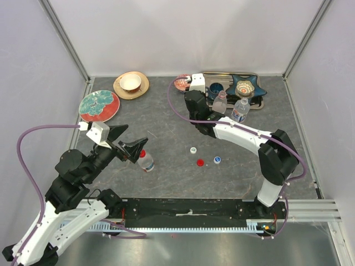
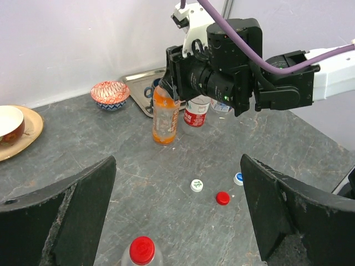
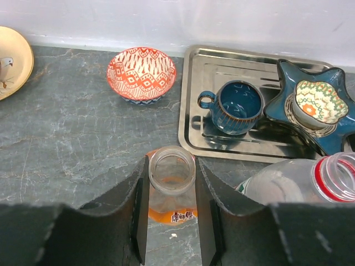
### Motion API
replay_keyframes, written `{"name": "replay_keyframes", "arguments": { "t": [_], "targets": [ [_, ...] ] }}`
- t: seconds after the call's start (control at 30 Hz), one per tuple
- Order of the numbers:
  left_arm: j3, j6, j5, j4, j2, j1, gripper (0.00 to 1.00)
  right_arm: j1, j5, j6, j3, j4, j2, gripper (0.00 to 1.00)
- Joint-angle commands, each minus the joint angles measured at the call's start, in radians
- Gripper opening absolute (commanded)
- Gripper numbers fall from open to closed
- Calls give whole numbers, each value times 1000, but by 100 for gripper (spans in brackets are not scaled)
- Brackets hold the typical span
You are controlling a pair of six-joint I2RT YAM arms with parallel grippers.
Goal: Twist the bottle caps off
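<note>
Table (image 1: 166, 127) holds one bottle left to open. Left gripper (image 2: 177, 159) hangs spread wide and empty. The capped clear bottle (image 2: 143, 256) stands upright low between its fingers, long axis vertical, red cap (image 2: 142, 249) on top. Right gripper (image 3: 171, 166), well apart, pinches the orange bottle (image 3: 173, 210), whose mouth is bare. Left arm is nearer, so the approach is probably down onto the cap.
</note>
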Motion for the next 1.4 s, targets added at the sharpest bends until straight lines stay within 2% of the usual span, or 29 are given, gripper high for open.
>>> {"name": "replay_keyframes", "arguments": {
  "t": [0.0, 0.2, 0.27, 0.4, 0.43, 0.5, 0.53, 0.63, 1.0, 1.37],
  "targets": [
    [-20, -7, 23, 21, -11, 0, 99, -17, 2, 39, 33, 60, 30, 0],
    [-24, -6, 26, 24, 1, 0, 99, -17, -20, 66, 26, 6, 24, 0],
    [-24, -9, 29, 30, 5, 0, 99, -20, -30, 73, 35, -26, 24, 3],
    [-24, -17, 37, 33, 22, 0, 99, -23, -46, 77, 58, -71, 19, 17],
    [-24, -21, 37, 33, 24, 0, 99, -23, -47, 77, 59, -75, 18, 24],
    [-24, -27, 36, 35, 25, 0, 99, -23, -50, 74, 64, -85, 10, 30],
    [-26, -29, 36, 35, 27, 0, 99, -23, -49, 71, 65, -86, 8, 36],
    [-30, -33, 36, 41, 30, 0, 99, -25, -47, 66, 78, -101, 5, 41],
    [-26, -33, 60, 39, 41, 0, 99, -48, -59, 71, 93, -131, 8, 46],
    [-29, -37, 66, 38, 50, 0, 99, -55, -72, 76, 110, -141, -2, 57]
  ]
}}
